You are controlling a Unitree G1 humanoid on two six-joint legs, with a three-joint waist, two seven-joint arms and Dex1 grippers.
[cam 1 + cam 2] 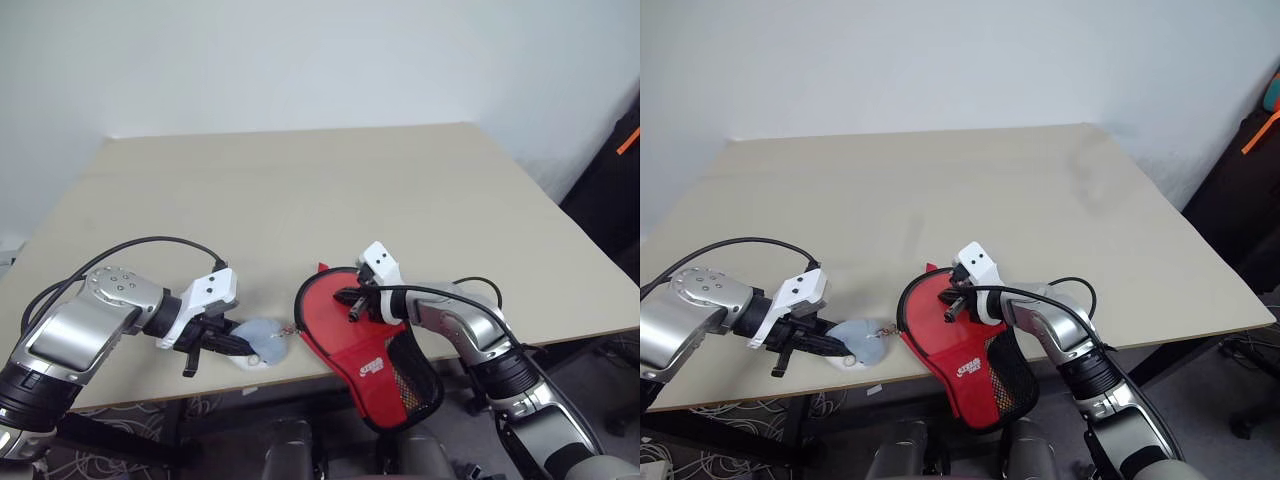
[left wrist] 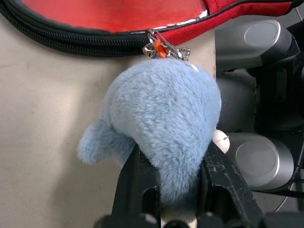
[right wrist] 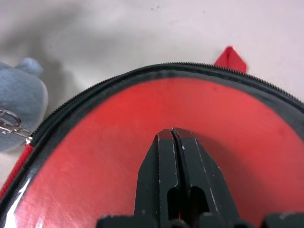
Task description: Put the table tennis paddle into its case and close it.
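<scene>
Red case (image 1: 365, 345) at near bench (image 1: 300, 190) edge, R tool over it.
L tool (image 2: 172, 164) pinches a pale blue plush charm (image 2: 164, 128) between its black fingers (image 2: 140, 183); wrist view shows what head views blur: charm hangs by a small metal ring and orange tab (image 2: 159, 46) off the zipper (image 2: 80, 42), just ahead of the tool. R tool (image 3: 173, 137) has fingers pressed together, nothing between them, tip over the case's round red face w/ black zip rim curving ahead of it; its wrist view also catches a red fabric loop (image 3: 230, 58) past the rim and the charm off to the side. Head views add case's narrow end w/ white logo and black mesh pocket (image 1: 415, 385) overhanging bench edge, under R forearm. Paddle: can't tell where it is.
</scene>
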